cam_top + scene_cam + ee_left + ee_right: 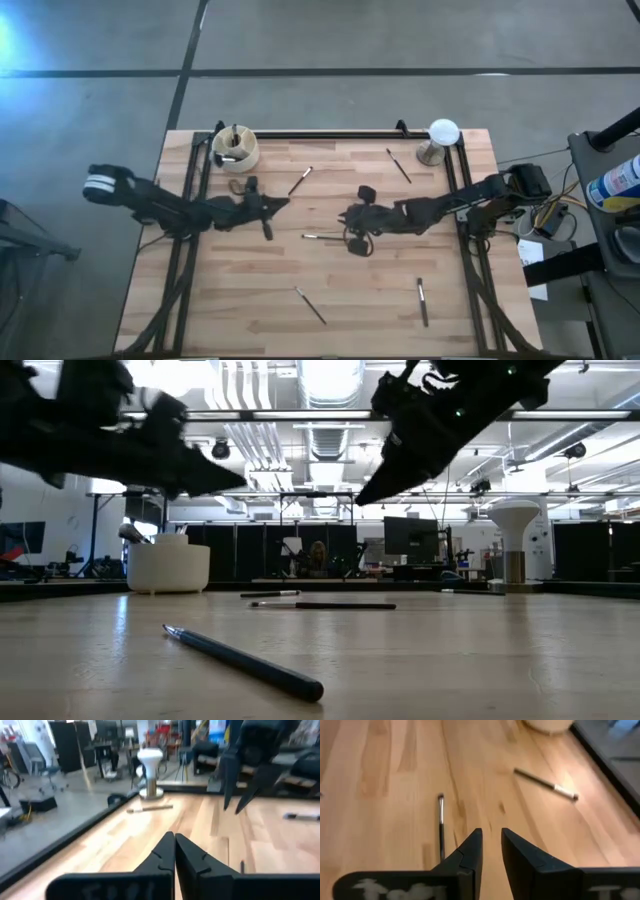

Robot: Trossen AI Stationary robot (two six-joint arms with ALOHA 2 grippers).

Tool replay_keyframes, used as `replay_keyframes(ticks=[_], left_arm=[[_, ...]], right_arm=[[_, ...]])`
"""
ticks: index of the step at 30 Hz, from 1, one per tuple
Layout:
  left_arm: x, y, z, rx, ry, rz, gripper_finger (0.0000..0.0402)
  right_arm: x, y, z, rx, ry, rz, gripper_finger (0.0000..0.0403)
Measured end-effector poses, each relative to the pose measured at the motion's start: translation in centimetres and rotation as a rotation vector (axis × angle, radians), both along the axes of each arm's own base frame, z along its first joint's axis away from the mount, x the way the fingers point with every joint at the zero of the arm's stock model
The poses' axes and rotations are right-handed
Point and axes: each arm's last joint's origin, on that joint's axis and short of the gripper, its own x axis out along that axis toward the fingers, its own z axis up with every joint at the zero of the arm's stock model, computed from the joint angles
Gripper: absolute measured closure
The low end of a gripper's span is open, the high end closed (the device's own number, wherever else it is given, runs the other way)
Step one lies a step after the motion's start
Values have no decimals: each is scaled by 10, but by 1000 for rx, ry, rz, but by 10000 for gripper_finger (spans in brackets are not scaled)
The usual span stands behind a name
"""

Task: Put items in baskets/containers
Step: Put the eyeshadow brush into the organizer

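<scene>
Dark left tool [283, 204] hangs closed mid-table, facing right tool [345, 215].

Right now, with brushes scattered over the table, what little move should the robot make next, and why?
Probably the left gripper should open and go to the brush nearest the cup. Its fingers are shut with nothing between them, and that brush is the nearest one. The right gripper is a little open and empty, and the cup already holds some brushes.

Open tabletop [340, 290] between scattered brushes [310, 305]; cup [236, 148] stands cornerward.
</scene>
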Motion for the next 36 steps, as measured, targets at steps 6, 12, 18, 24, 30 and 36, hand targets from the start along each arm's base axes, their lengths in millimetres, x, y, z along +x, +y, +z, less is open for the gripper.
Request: replay_keyframes(ticks=[6,12,18,24,30,36], left_arm=[[42,21,-6,-83,225,94,401],[69,71,-2,-225,294,184,401],[86,108,-1,-293,463,297,394],[110,128,-3,-332,586,318,335],[129,149,-8,-362,630,341,291],[133,167,-18,-403,693,385,287]], right_arm=[[-10,2,-14,51,72,-26,324],[-23,6,-32,77,120,-50,340],[-30,13,-42,75,107,-54,346],[-33,17,-45,74,92,-40,347],[-34,20,-45,71,88,-33,349],[-34,23,-45,59,84,-27,349]])
